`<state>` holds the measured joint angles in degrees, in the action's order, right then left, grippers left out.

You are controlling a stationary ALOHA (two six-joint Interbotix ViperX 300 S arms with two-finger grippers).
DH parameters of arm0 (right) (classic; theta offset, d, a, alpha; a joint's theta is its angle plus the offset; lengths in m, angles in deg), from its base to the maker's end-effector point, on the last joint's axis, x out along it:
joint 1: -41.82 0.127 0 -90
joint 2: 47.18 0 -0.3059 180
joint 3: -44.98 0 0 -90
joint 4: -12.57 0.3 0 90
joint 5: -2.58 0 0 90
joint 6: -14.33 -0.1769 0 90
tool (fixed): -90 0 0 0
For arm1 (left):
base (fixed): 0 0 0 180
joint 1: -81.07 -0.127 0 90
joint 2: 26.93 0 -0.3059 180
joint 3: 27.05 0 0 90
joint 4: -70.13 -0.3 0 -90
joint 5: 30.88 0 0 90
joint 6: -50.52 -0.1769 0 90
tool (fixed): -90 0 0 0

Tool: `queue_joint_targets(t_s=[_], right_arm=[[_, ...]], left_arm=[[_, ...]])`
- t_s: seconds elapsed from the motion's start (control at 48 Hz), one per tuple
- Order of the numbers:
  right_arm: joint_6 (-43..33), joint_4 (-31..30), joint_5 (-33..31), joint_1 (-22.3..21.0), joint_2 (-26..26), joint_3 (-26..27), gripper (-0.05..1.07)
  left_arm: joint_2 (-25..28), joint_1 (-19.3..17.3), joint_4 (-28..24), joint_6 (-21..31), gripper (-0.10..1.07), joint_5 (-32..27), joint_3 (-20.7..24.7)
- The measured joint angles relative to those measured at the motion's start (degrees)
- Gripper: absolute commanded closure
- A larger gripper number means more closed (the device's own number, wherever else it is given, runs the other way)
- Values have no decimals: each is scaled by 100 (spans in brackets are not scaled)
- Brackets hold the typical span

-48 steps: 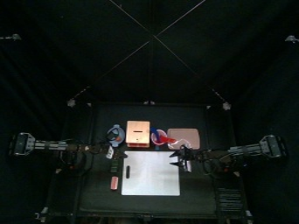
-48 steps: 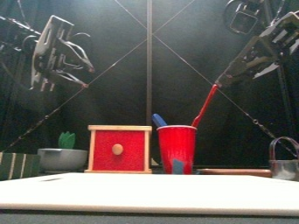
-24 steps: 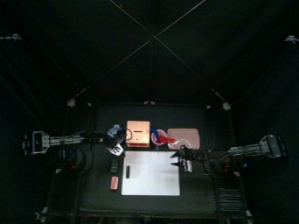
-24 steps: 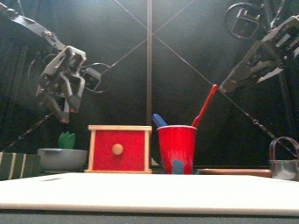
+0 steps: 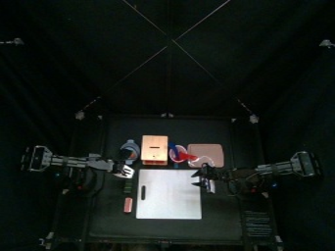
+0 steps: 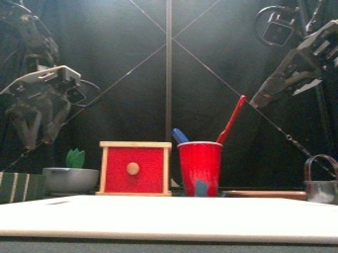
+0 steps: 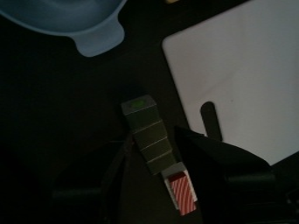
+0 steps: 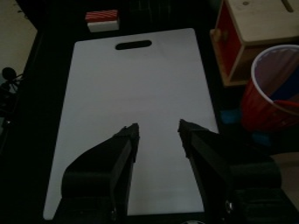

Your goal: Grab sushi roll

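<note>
The sushi roll (image 7: 181, 190) is a green segmented strip on the black table, with a small red-and-white striped piece at its end. From above, the sushi roll (image 5: 127, 204) lies just left of the white cutting board (image 5: 170, 194). My left gripper (image 7: 163, 153) hangs open above the roll and striped piece and touches neither. In the front view the left gripper (image 6: 42, 104) is well above the table. My right gripper (image 8: 160, 131) is open and empty over the board, and the sushi roll (image 8: 103, 17) lies beyond the board's handle end.
A red box with a knob (image 6: 134, 168), a red cup holding utensils (image 6: 200, 168) and a grey bowl (image 6: 69, 179) stand behind the board. The green-striped sushi roll sits at the far left. A pink plate (image 5: 207, 152) lies at the back right.
My left gripper has dropped lower and swung left, and its jaws have spread wider. The right arm has not moved.
</note>
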<state>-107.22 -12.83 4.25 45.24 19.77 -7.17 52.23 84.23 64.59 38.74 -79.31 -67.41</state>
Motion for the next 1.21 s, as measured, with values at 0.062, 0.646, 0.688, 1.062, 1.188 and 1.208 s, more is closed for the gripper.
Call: queue_joint_targets(t_s=[0.062,0.646,0.688,1.062,1.188,1.208], right_arm=[[0,0,0,26,0,-18,23],[44,-26,9,123,0,-132,23],[44,-26,0,123,0,-132,23],[44,-35,0,123,-9,-246,23],[53,-44,0,123,-9,-237,23],[53,-44,0,123,-9,-246,23]], left_arm=[[88,114,-44,255,7,53,-53],[1195,422,-9,747,5,879,-97],[1283,422,18,756,5,958,-97],[1705,492,457,756,15,1107,0],[1705,501,466,756,25,1072,0],[1705,501,475,756,26,1063,9]])
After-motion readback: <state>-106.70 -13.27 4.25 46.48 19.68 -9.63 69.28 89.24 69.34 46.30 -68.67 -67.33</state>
